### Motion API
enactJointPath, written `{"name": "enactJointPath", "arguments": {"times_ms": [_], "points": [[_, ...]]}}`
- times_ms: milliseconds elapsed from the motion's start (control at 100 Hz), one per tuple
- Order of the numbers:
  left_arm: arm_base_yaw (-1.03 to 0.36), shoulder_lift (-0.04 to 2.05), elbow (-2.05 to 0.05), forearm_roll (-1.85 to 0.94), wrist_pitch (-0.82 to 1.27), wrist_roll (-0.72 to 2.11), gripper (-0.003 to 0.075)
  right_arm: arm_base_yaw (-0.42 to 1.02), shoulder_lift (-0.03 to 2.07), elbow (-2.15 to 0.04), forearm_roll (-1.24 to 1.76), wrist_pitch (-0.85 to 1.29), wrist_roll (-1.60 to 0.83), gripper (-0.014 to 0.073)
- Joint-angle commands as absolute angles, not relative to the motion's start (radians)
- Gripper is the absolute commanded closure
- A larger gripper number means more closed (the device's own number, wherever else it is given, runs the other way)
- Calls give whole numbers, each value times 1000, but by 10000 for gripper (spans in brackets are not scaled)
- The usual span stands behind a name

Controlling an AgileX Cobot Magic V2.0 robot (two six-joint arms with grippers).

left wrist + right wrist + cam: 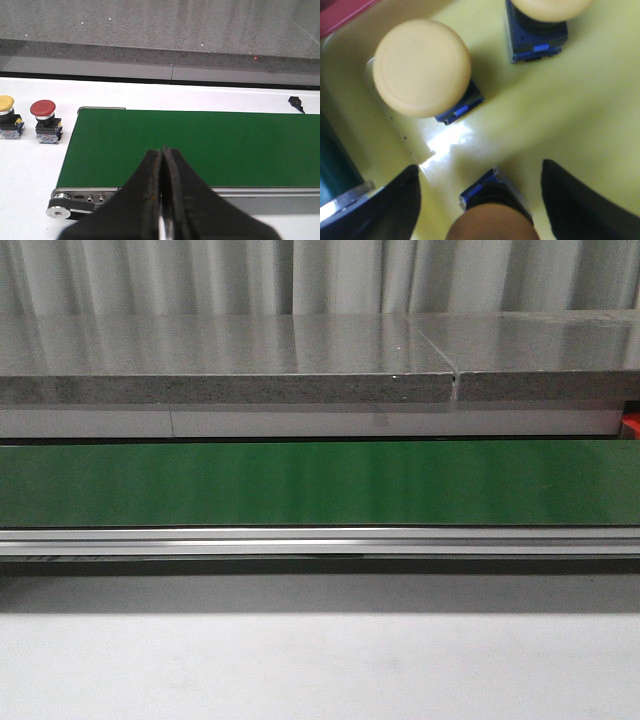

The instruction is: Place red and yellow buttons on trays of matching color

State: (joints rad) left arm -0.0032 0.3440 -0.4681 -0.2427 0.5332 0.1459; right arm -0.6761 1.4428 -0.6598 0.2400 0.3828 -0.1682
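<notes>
Jaws: left gripper (162, 200) pressed together, empty; right gripper (480, 200) spread around a yellow button (492, 215) on the yellow tray (580, 110) | Remaining: red button (44, 121) and another yellow (7, 116) beside belt (200, 147) end on bench (25, 165) | Handling: judged light, rigid, smooth-capped; squared base best gripped.

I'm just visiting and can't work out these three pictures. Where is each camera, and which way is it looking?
Front view: sits on the robot, faces forward over the green conveyor belt; no arm shows.
Left wrist view: rides the left arm, looks over the belt's end at a red button and a yellow button; the left gripper shows, shut.
Right wrist view: rides the right arm, looks down into the yellow tray; the right gripper shows, open.
Front and left wrist share the belt.
</notes>
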Motion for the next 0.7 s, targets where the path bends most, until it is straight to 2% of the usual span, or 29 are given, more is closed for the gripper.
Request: {"name": "enactJointPath", "arguments": {"times_ms": [0, 200, 400, 690], "points": [[-12, 351, -495, -260, 462, 146, 739, -681, 1414, -707, 247, 378, -168, -18], [-12, 351, -495, -260, 462, 146, 739, -681, 1385, -763, 247, 470, -168, -9], [-12, 351, -495, -260, 462, 146, 739, -660, 1242, -774, 289, 472, -169, -9], [-12, 351, -495, -260, 462, 146, 739, -375, 963, -774, 302, 420, -299, -9]]}}
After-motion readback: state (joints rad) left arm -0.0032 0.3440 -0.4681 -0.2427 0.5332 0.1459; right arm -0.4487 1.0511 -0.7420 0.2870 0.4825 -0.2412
